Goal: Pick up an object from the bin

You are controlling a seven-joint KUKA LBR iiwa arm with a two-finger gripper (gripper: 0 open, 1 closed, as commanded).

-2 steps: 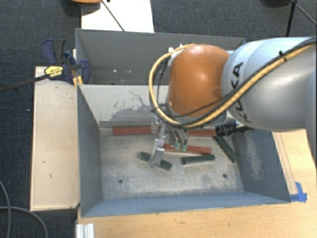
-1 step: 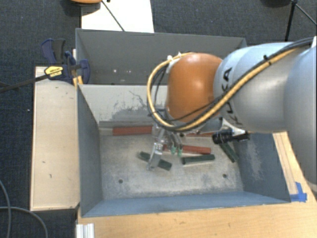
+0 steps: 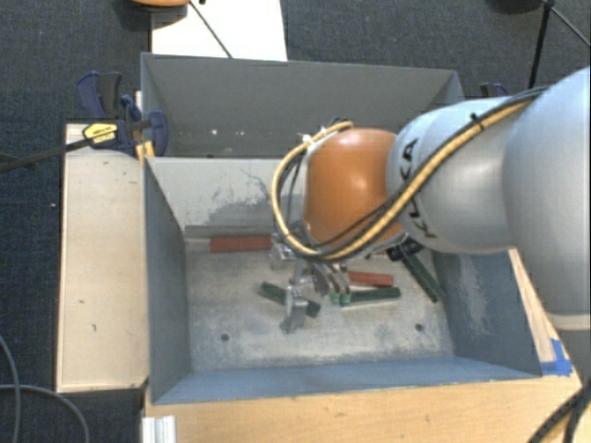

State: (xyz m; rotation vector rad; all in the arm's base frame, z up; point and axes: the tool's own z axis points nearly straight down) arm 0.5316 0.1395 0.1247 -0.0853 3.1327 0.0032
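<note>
Nearest the lens: the arm's big grey link [image 3: 494,183], entering from the right and covering the right-hand third of the bin [image 3: 166,275]. Bin is grey metal with sloped walls; the floor is sparsely stocked, with no heap. Orange cover [image 3: 346,187] on the wrist sits over the middle of the bin, with looped cables [image 3: 286,197] round its left side. Below it the pincer [image 3: 297,310] is low, at or just above the floor near the centre. Its state cannot be told, because the wrist hides most of it. Likely target: a dark green strip [image 3: 273,293], lying flat on the mid-floor, touching or just beside the pincer on its left. It cannot be made out whether the strip is inside the grasp. Other items: a red-brown bar [image 3: 238,244] along the foot of the back wall, well to the left. A red stick [image 3: 374,278] and a green stick [image 3: 374,293] lie side by side just to the right of the pincer. A dark rod [image 3: 423,275] lies slanted further right, partly under the arm. Risks, as judged: the strip is thin and flat on metal, so a closure may skate over it or nip only one end, leaving it to pivot and drop on the lift. The sticks to the right lie close enough to be dragged or caught too. Pressing lower would scrape the floor.
</note>
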